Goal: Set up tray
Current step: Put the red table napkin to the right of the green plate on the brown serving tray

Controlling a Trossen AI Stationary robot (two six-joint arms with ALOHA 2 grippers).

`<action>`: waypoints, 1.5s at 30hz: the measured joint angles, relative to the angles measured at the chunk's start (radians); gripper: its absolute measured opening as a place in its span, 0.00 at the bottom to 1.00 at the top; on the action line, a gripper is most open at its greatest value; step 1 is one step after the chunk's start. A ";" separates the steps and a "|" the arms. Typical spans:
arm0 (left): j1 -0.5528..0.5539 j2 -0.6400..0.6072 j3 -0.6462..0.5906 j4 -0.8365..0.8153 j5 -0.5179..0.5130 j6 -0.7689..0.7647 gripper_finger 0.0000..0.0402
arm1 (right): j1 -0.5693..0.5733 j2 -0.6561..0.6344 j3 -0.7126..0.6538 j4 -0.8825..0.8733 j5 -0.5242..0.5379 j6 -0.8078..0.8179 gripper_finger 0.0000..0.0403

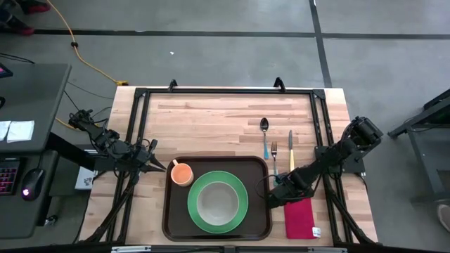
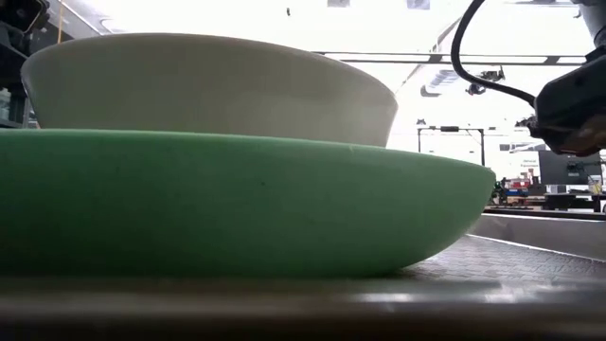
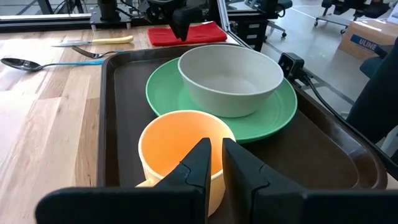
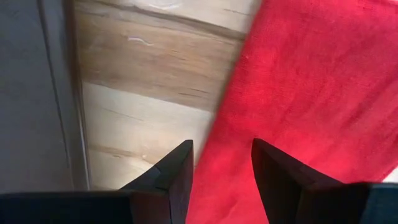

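Over red napkin (image 4: 311, 81): right gripper (image 4: 222, 163) open, empty.

green plate (image 2: 237, 204) cut off, tray (image 2: 530, 256) mostly hidden

Brown tray (image 1: 171, 218), green plate (image 1: 239, 214), orange cup (image 1: 182, 173), red napkin (image 1: 299, 218).

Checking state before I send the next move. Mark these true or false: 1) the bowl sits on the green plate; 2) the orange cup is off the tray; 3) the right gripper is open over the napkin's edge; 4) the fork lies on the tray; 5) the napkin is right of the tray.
1) True: the bowl rests on the green plate.
2) False: the orange cup stands inside the tray.
3) True: the right gripper is open over the napkin.
4) False: the fork lies on the table.
5) True.
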 joint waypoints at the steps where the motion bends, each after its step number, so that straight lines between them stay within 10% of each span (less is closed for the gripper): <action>1: 0.000 0.000 0.000 0.000 0.000 0.000 0.18 | 0.000 0.000 0.000 0.000 0.002 0.002 0.35; 25: 0.000 0.000 0.000 0.000 0.000 0.000 0.18 | -0.019 0.100 0.005 0.037 -0.062 0.011 0.34; 45: 0.000 0.000 0.000 0.000 0.000 0.000 0.18 | -0.036 0.101 0.003 -0.014 -0.041 0.012 0.01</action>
